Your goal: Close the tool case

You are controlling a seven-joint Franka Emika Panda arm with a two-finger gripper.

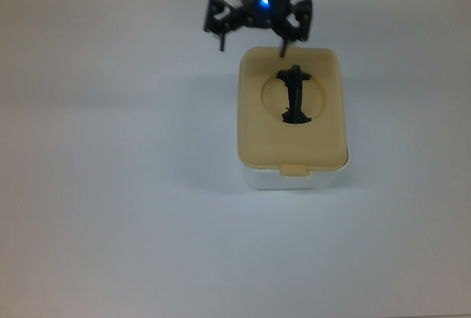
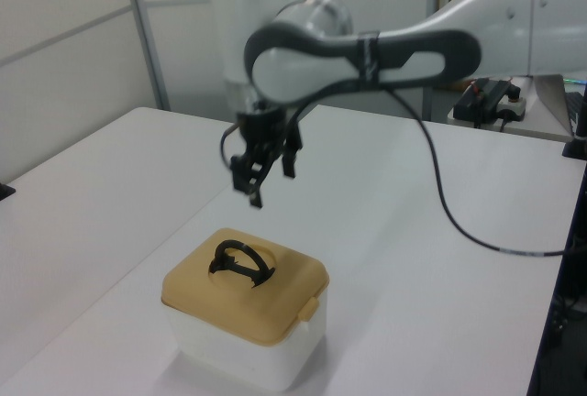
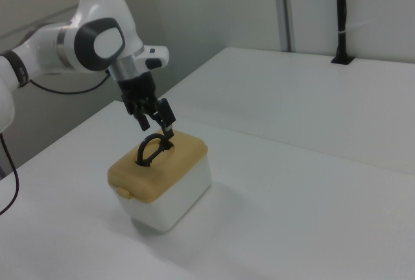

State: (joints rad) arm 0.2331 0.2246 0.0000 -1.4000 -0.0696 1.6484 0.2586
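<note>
The tool case [image 1: 293,179] is a white box on the table with its beige lid [image 1: 254,130] lying flat on top. The black handle [image 1: 294,96] stands up in the lid's round recess, and the latch tab [image 1: 294,170] hangs over the near edge in the top view. My gripper [image 1: 252,40] is open and holds nothing. It hangs above the case's far edge, toward the top view's upper left. In the left view the gripper [image 2: 272,178] is well above the handle [image 2: 240,263]. In the right view the gripper [image 3: 155,123] hovers just over the handle [image 3: 152,147] and lid [image 3: 170,157].
The white table [image 1: 110,185] spreads wide around the case. A black cable [image 2: 459,222] trails from the arm across the table in the left view. A black post [image 3: 340,17] stands at the far table edge in the right view.
</note>
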